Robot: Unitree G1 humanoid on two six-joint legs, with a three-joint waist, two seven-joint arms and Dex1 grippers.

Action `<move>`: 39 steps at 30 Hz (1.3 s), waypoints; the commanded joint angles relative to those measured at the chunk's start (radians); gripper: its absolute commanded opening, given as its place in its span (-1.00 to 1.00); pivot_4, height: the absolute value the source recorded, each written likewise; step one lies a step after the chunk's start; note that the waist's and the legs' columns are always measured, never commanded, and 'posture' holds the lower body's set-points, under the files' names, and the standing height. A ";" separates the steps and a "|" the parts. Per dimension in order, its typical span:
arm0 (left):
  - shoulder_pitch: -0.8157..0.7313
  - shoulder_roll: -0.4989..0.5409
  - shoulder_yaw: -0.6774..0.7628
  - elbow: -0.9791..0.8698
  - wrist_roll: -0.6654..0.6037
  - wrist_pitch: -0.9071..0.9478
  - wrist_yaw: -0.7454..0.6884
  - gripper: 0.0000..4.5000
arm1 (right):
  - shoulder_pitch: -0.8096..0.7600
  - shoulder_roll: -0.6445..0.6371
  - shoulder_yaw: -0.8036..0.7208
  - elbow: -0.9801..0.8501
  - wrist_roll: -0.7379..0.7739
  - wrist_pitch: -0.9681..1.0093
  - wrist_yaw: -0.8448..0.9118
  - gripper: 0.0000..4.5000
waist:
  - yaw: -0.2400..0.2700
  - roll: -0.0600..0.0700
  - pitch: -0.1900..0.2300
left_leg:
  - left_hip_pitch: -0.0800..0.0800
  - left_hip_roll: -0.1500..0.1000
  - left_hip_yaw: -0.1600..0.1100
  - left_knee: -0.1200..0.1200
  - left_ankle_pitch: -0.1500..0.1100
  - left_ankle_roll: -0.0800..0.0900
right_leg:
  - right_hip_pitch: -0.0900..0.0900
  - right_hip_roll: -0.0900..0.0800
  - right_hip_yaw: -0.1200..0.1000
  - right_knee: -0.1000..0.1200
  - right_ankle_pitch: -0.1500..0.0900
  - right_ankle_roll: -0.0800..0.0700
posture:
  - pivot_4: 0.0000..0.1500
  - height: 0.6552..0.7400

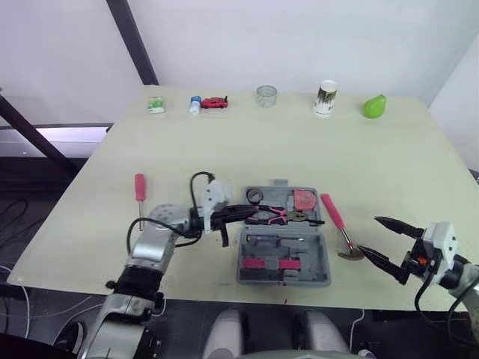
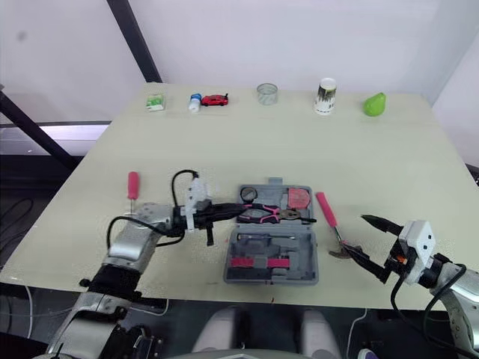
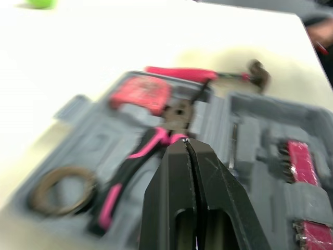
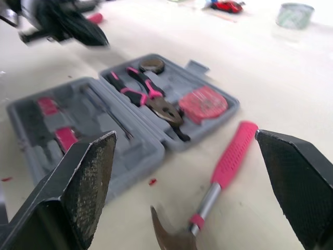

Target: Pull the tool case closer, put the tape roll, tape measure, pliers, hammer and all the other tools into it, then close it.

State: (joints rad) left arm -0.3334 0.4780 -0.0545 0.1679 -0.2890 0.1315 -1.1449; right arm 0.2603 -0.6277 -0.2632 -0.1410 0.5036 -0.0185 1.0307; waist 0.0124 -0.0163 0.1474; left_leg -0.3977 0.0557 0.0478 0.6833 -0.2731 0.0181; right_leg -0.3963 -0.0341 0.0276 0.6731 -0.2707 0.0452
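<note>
The grey tool case (image 1: 284,250) lies open near the table's front edge. In its far half lie the dark tape roll (image 1: 254,196), the pink-handled pliers (image 1: 275,215) and the red tape measure (image 1: 304,199). My left gripper (image 1: 253,213) is shut, its tips just over the pliers' handles (image 3: 151,148), with nothing between the fingers. The pink-handled hammer (image 1: 337,221) lies on the table just right of the case. My right gripper (image 1: 370,236) stands open beside the hammer's head (image 4: 171,237), at the front right. A red-handled screwdriver (image 1: 139,188) lies left of the case.
Along the table's far edge stand a green-and-white pack (image 1: 156,105), a small bottle (image 1: 195,105), a red toy car (image 1: 215,102), a clear jar (image 1: 266,96), a paper cup (image 1: 325,98) and a green pear (image 1: 374,106). The table's front edge (image 1: 187,283) runs close before the case.
</note>
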 commanded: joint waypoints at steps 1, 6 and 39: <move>0.121 0.037 0.182 -0.171 -0.138 0.099 0.098 -0.97 | 0.051 -0.009 -0.086 0.046 -0.018 -0.056 -0.009 1.00 | -0.002 0.000 0.000 | 0.000 0.001 -0.001 -0.001 0.000 0.000 | 0.000 0.000 0.000 0.000 0.000 0.000 | 1.00 1.00; 0.313 0.042 0.320 -0.233 -0.164 0.098 0.206 -0.87 | 0.093 0.029 -0.156 0.110 0.002 -0.127 -0.003 1.00 | -0.002 0.001 0.000 | 0.002 0.001 0.000 -0.002 0.000 0.000 | 0.000 -0.001 0.001 0.000 0.000 0.000 | 1.00 1.00; 0.751 0.016 0.663 -0.178 -0.201 -0.021 0.357 0.98 | 0.224 0.083 -0.280 0.271 0.033 -0.134 -0.033 1.00 | -0.022 -0.001 0.000 | 0.003 0.002 0.004 -0.006 -0.001 0.001 | 0.000 -0.005 0.003 -0.005 -0.002 -0.004 | 1.00 1.00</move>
State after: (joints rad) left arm 0.4148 0.4903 0.5971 0.0117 -0.4753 0.1215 -0.7905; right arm 0.4824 -0.5440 -0.5207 0.1568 0.5219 -0.1535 0.9995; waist -0.0093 -0.0168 0.1474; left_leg -0.3948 0.0581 0.0513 0.6776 -0.2744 0.0195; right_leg -0.3965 -0.0395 0.0306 0.6684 -0.2732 0.0408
